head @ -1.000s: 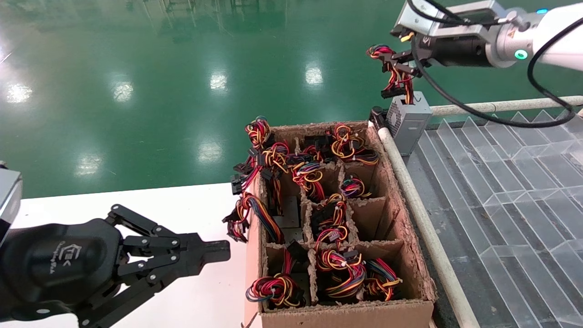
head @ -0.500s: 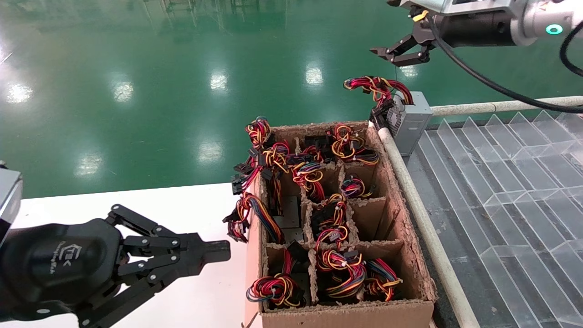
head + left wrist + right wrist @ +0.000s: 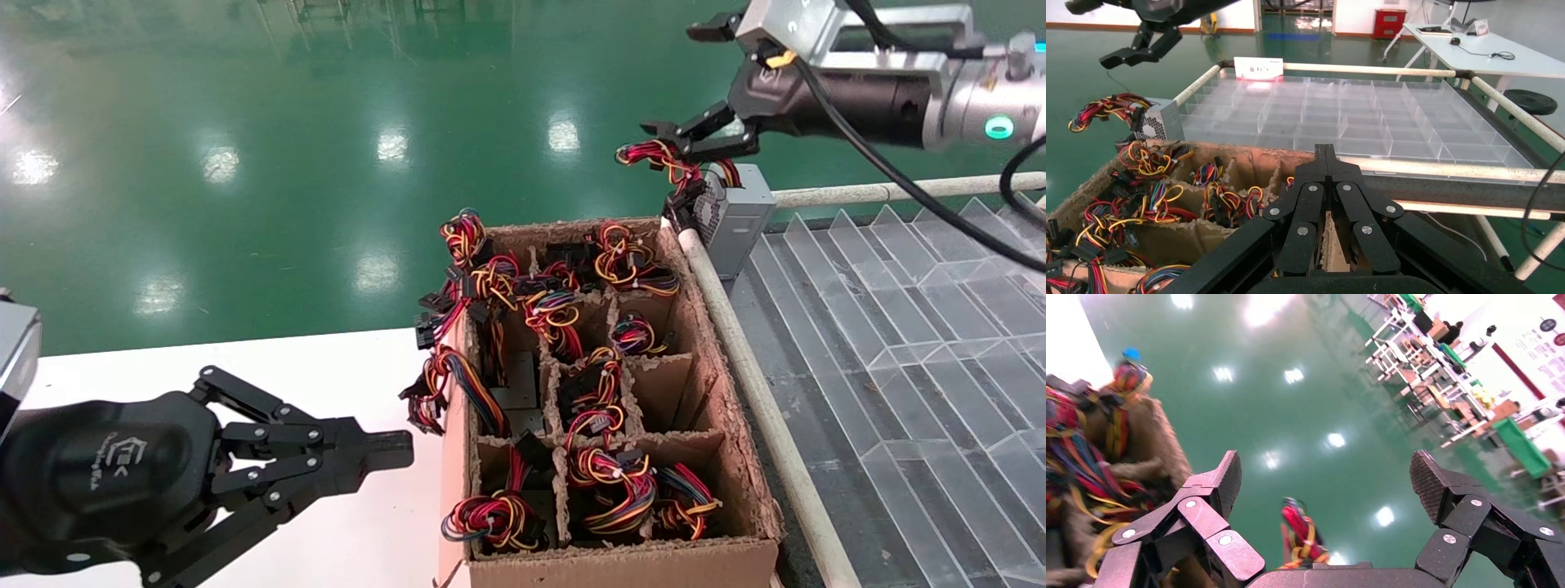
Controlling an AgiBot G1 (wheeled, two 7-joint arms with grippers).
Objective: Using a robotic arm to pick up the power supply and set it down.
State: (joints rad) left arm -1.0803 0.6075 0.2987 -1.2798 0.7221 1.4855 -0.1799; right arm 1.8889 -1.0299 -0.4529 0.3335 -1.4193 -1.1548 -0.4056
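The power supply, a small grey metal box with a perforated face, stands at the far left corner of the clear divided tray. Its red, yellow and black wire bundle droops out to the left over the green floor. My right gripper hangs open just above that bundle, with nothing between its fingers. The right wrist view shows the right gripper spread wide, with the wire bundle below it. In the left wrist view the power supply sits under the open right gripper. My left gripper is shut and parked well above the white table.
A cardboard box with dividers holds several similar units with coiled coloured wires, between the white table and the tray. A white tube rail edges the tray. Green floor lies beyond.
One second ago my right gripper held the wire bundle up. It let go and rose, and the bundle fell to the left. Now the gripper is higher than when it held the bundle, just above the wires, still open.
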